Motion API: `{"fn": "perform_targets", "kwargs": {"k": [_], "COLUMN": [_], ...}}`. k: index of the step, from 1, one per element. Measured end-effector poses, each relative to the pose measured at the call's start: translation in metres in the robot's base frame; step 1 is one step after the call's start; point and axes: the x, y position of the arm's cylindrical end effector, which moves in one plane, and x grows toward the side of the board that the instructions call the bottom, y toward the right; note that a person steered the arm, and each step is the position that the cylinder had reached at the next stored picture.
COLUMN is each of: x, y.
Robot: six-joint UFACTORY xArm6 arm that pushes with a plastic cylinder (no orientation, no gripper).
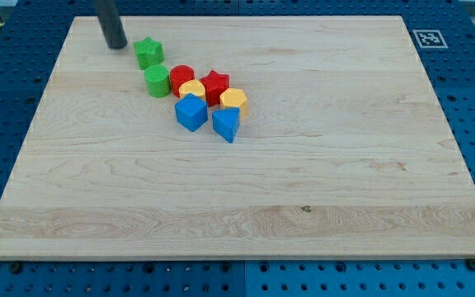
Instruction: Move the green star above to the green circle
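The green star [148,53] lies near the view's top left of the wooden board. The green circle [157,81] sits just below it, no gap showing between them. My tip [116,44] rests on the board just left of the green star, slightly higher in the view, not touching it. The dark rod rises from it out of the view's top.
A cluster sits right of the green circle: a red circle [181,80], a red star [215,85], a yellow block [192,89], a yellow hexagon [233,101], a blue block [191,112], and a blue triangular block [226,124]. A marker tag [428,38] lies at the board's top right.
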Motion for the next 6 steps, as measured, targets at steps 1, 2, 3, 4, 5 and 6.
{"fn": "perform_targets", "kwargs": {"k": [1,2,3,4,5,6], "x": [-0.008,0.014,0.027,0.040,0.051,0.056], "y": [0.029,0.027,0.028,0.030,0.034,0.036]}}
